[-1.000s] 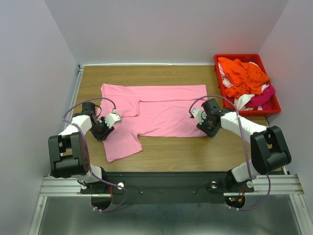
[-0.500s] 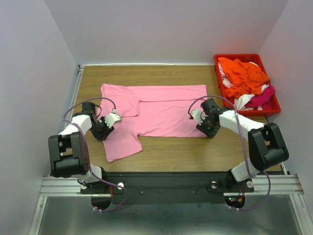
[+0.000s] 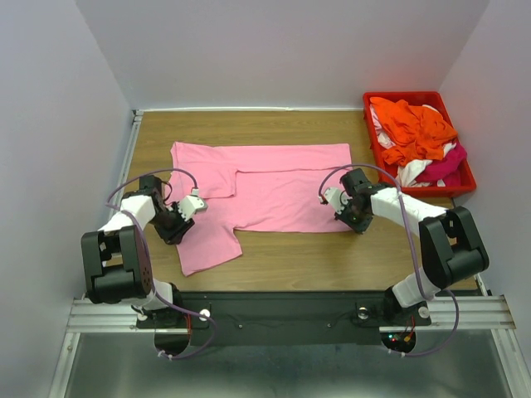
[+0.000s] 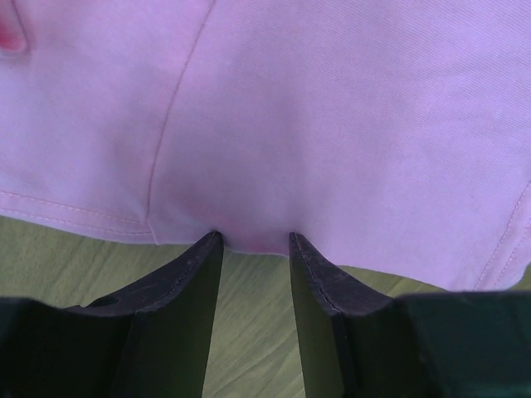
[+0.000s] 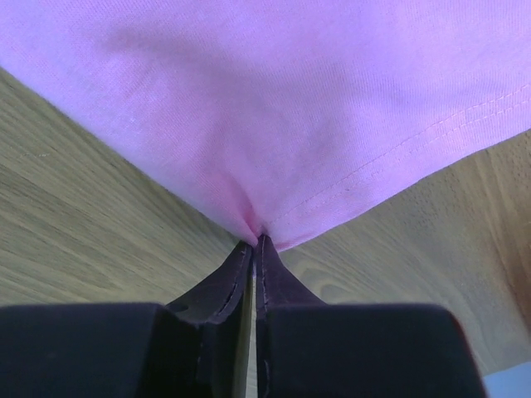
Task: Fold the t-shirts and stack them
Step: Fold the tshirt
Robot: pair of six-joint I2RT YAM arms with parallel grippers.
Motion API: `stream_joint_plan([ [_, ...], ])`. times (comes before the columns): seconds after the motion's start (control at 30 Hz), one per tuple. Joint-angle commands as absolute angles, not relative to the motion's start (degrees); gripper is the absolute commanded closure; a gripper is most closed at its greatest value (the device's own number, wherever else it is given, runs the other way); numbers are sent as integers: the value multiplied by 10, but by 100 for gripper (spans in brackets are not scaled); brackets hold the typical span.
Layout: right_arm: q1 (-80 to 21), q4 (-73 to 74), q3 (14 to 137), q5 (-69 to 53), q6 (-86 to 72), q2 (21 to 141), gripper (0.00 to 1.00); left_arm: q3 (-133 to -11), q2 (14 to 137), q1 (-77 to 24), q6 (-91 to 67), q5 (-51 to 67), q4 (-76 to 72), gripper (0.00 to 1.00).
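Pink t-shirt (image 3: 274, 186) lies spread flat on the table (image 3: 290, 257), just left of the red bin (image 3: 402, 94). Its hem end is toward the bin and its sleeve end is away from it.

Right gripper (image 5: 255, 240): jaws fully closed, pinching the shirt's near hem corner, the one on the bin side. The cloth puckers into the pinch and the hem stitching runs out from it. Probably a corner grab so the whole edge lifts cleanly, not just a bunch of fabric.

Left gripper (image 4: 253, 245): at the shirt's shoulder edge on the end far from the bin, by the sleeve. Jaws are parted a moderate gap, tips straddling the cloth edge and resting on the wood. A bit of edge sits between them but nothing is clamped. My read: it's lining up the matching grab, so both arms can carry the near side over in one lengthwise fold.

Shirt state:
- The body is mostly smooth.
- The near sleeve sticks out toward the arm bases at the end away from the bin.
- A flap looks already turned in over the body at that same end, far side.
- It's not a tidy rectangle yet, so I'd say the fold is at an early stage.

The rest of the pile is inside the bin, crumpled: orange shirt (image 3: 411, 124) on top, white (image 3: 415, 172) and magenta (image 3: 448, 162) below it. None of them are folded, and there's no stack.
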State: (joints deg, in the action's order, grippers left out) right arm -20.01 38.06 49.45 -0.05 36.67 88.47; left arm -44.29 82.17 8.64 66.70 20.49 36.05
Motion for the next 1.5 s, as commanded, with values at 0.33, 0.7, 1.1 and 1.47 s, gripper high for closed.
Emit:
stream_joint_plan([
  [0.33,-204,374,494,-7,369,883,99,-447,771,86,679,237,419,51],
  [0.7,-204,375,495,-4,368,883,99,-410,802,84,667,217,377,54],
  [1.1,-204,385,487,-4,369,860,99,-377,786,85,659,209,375,99],
  [1.47,-204,435,480,26,374,772,99,-432,694,88,663,248,477,100],
])
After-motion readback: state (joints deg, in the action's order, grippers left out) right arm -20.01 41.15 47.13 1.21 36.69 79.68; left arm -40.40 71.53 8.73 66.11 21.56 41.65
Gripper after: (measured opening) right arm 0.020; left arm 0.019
